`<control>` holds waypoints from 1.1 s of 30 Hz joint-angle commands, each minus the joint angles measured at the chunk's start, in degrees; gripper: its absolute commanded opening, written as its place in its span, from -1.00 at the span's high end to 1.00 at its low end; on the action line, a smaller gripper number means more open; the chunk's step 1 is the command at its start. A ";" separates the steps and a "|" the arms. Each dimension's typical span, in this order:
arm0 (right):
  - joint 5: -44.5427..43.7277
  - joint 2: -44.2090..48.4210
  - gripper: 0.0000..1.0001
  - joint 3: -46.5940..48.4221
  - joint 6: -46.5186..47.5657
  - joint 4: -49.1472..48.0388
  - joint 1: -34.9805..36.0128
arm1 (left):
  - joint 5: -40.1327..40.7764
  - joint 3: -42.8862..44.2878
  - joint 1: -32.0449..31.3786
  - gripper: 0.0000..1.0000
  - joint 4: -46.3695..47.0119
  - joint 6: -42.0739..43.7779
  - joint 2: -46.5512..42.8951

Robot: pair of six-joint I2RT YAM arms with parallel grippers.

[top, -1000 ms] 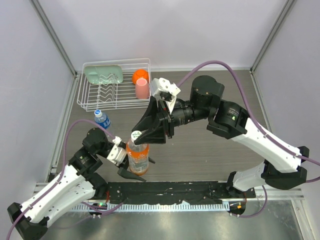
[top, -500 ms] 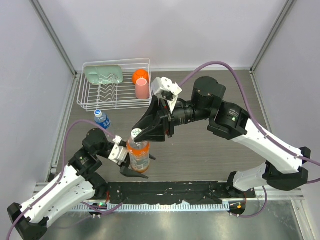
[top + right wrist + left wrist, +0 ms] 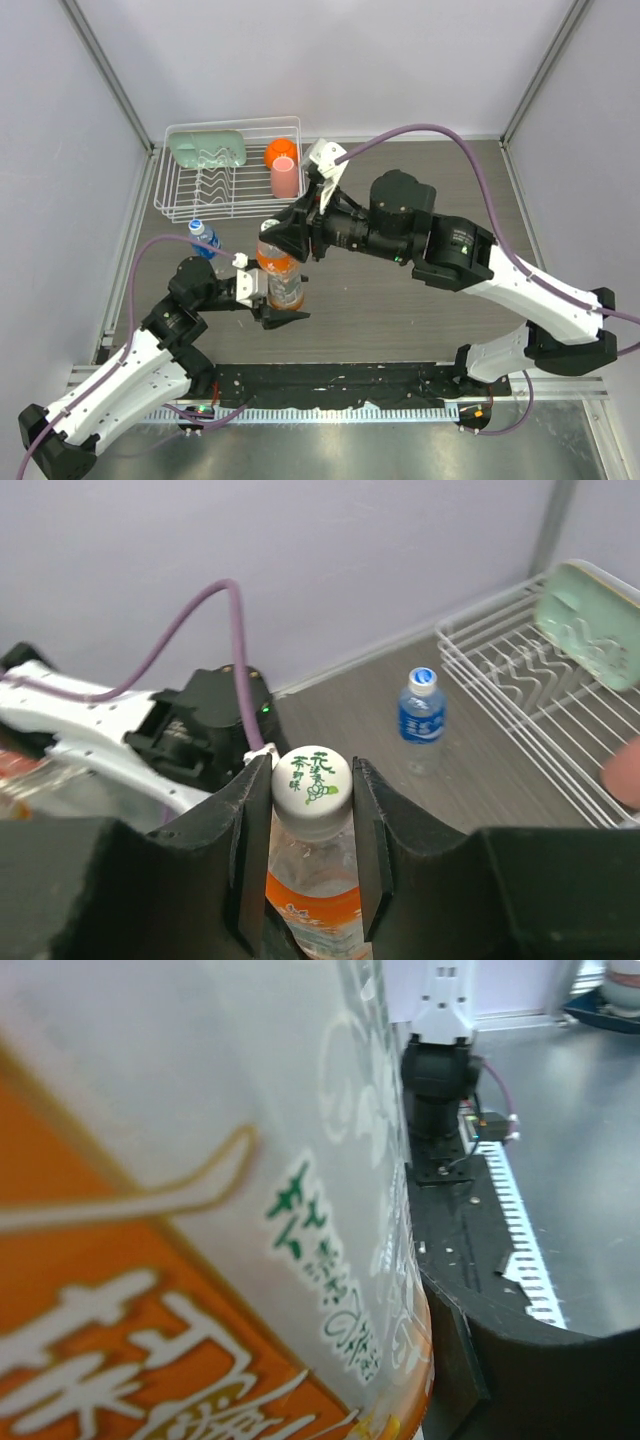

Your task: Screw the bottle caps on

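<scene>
Pinching the white cap (image 3: pixel 311 778) tight between the right gripper's (image 3: pixel 311 815) fingers, square atop the orange bottle (image 3: pixel 308 905). Clamping that bottle low down with the left gripper (image 3: pixel 268 303), up off the table (image 3: pixel 400 320). Off to the left, apart: blue-label bottle (image 3: pixel 204 238), bluish cap (image 3: pixel 423 676) on, just beside the wire rack (image 3: pixel 230 200) with pink cup (image 3: pixel 285 178) and orange cup (image 3: pixel 280 152).

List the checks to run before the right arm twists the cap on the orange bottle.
1. The white cap sits on the neck of the orange bottle: ok.
2. The right gripper has its jaws shut on the cap's sides: ok.
3. The left gripper clamps the bottle's body: ok.
4. Threads engaged squarely: cannot tell, hidden under the cap.
5. The blue-label bottle stands apart from the held bottle: ok.
</scene>
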State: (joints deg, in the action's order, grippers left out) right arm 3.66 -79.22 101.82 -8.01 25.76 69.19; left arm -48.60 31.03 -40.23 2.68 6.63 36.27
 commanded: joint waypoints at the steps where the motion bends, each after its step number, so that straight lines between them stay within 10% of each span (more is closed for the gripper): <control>1: -30.75 -8.47 0.99 1.88 -2.62 9.74 6.74 | 8.76 -0.09 -0.47 1.00 2.86 3.64 0.38; 9: -59.98 -20.79 0.99 13.66 -14.47 23.43 11.49 | 14.40 -1.23 -0.47 1.00 2.77 5.14 -0.06; 18: -68.70 -30.37 0.95 24.56 -15.47 21.63 13.60 | 17.22 -2.46 -0.46 1.00 2.77 5.06 -1.03; 23: -63.09 -29.94 -0.41 32.11 -9.22 20.30 13.69 | 17.40 -2.81 -0.47 1.00 2.42 4.71 -1.73; 33: -27.51 -7.37 -0.84 23.35 -5.00 19.33 7.12 | 14.86 -2.99 -0.29 1.00 5.14 1.10 -1.91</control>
State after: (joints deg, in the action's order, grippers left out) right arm -42.78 -98.74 128.84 -16.03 48.07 80.62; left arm -29.36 26.41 -40.29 3.07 8.14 34.72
